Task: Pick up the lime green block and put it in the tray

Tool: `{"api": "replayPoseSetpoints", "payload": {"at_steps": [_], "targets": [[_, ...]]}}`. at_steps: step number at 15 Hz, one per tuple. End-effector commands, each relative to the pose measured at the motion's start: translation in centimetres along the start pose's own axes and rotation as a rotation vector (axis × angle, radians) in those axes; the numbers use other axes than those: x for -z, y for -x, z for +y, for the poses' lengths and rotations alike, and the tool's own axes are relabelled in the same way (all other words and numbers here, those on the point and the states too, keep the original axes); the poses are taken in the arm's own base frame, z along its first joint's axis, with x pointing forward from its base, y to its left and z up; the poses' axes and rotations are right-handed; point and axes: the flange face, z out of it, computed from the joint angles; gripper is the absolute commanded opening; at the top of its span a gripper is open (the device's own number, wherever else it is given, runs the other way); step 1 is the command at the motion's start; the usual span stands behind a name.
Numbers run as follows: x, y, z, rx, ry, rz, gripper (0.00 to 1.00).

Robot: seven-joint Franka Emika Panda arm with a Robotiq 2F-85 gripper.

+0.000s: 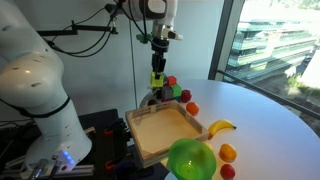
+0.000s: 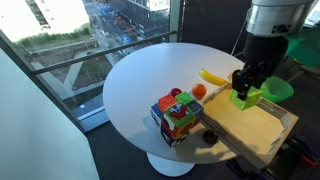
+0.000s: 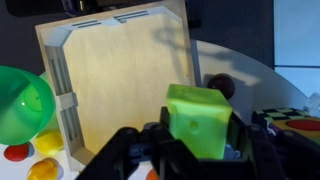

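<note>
My gripper [image 3: 200, 150] is shut on the lime green block [image 3: 199, 120], held in the air. In both exterior views the block [image 1: 158, 77] [image 2: 243, 98] hangs above the far edge of the tray. The tray [image 3: 110, 60] is a wide shallow square of light tan wood with raised rims; it also shows in both exterior views [image 1: 165, 132] [image 2: 250, 128]. Nothing lies in it. In the wrist view the block sits just past the tray's right rim.
A round green bowl [image 1: 191, 159] [image 2: 276, 88] [image 3: 20, 103] stands by the tray. A banana [image 1: 221, 127] [image 2: 212, 77], orange and red fruits [image 1: 228, 152] and a stack of coloured blocks [image 2: 177, 114] [image 1: 170, 92] lie on the round white table [image 2: 140, 80].
</note>
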Motion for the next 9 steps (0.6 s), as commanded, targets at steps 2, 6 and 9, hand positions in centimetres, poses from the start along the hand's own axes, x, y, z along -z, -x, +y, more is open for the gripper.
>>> {"api": "replayPoseSetpoints", "payload": {"at_steps": [2,6,9], "targets": [[-1.0,1.2,2.7,-0.035,0.038,0.024,0.28],[-1.8,1.4,3.9,-0.043,0.065,0.034,0.78],[-1.7,1.7,3.8,-0.032,0.064,0.029,0.87]]}}
